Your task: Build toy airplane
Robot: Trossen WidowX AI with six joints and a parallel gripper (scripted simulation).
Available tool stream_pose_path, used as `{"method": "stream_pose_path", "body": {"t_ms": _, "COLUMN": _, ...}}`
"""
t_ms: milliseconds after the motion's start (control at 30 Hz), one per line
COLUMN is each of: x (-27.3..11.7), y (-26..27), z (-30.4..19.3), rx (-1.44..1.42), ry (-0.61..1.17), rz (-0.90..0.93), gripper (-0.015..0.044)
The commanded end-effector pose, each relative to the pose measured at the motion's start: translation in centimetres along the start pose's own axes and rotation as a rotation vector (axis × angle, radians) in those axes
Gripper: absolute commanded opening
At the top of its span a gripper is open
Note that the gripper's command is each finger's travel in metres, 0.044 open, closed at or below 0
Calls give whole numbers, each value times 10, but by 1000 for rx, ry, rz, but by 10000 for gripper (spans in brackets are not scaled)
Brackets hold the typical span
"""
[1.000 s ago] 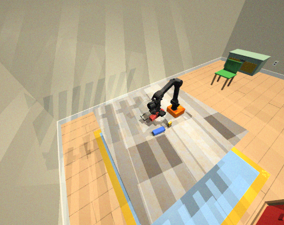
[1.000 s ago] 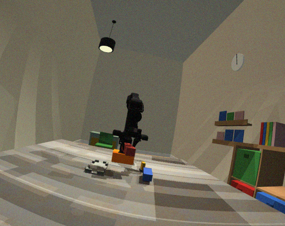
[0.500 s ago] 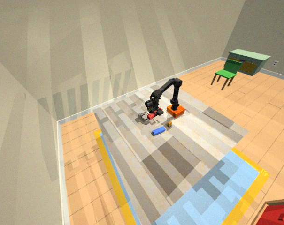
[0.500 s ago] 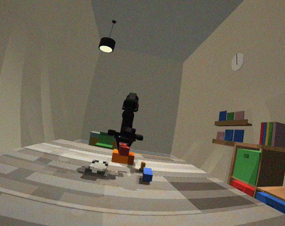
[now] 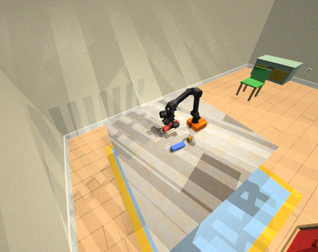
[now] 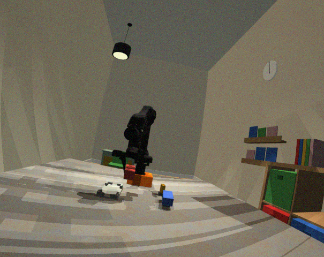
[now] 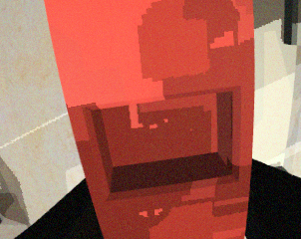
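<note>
My gripper (image 5: 172,125) (image 6: 132,167) (image 7: 163,167) is shut on the red fuselage (image 5: 166,127) (image 6: 129,174) (image 7: 101,55), holding it in the air. A rectangular socket in its top fills the middle of the wrist view. The white jig (image 6: 111,189) with dark parts stands on the table; in the exterior view the fuselage shows behind and right of it, and in the top view the fuselage and arm mostly hide it. The blue wing (image 5: 177,146) (image 6: 167,197) and the small yellow-orange tail fin (image 5: 190,138) (image 6: 162,188) lie apart from the jig, near each other.
The arm's orange base block (image 5: 196,124) (image 6: 145,180) stands behind the parts. A green chair (image 5: 253,82) and a pale green desk (image 5: 279,61) stand far beyond the table. Shadows fall across the table top (image 5: 153,159).
</note>
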State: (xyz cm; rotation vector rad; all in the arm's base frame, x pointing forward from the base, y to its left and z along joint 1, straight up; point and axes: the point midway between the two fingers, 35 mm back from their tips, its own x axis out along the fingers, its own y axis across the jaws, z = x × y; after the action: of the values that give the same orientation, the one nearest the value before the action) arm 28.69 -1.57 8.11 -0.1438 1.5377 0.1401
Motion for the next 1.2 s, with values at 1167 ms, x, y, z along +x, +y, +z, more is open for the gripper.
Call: {"method": "stream_pose_path", "body": {"t_ms": 1167, "x": 36, "y": -77, "z": -25, "rx": 98, "ry": 3, "rz": -5, "gripper": 197}}
